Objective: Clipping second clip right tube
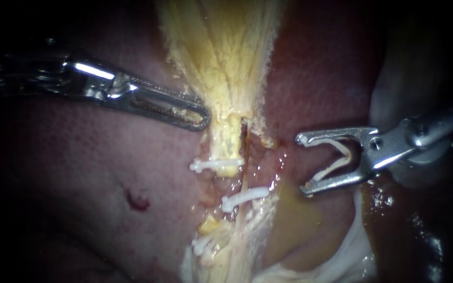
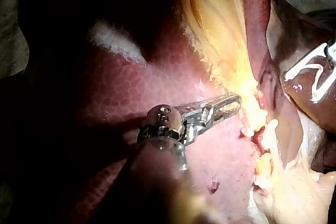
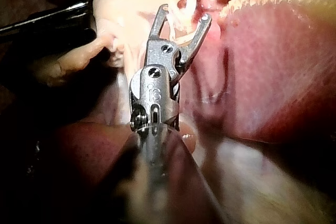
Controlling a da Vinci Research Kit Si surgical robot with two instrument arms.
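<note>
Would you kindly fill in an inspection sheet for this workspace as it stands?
Surface: liver, with a small red mark.
Job's things: upper clip, middle clip and lower clip, all white, across the tubes; a loaded clip, also white.
Clutter: nothing seen.
Jaws: right instrument, jaws spread wide around the loaded clip, apart from the tubes; left instrument, tip beside the tubes' upper part.
Cables: nothing seen.
Surroundings: dark, nothing seen.
</note>
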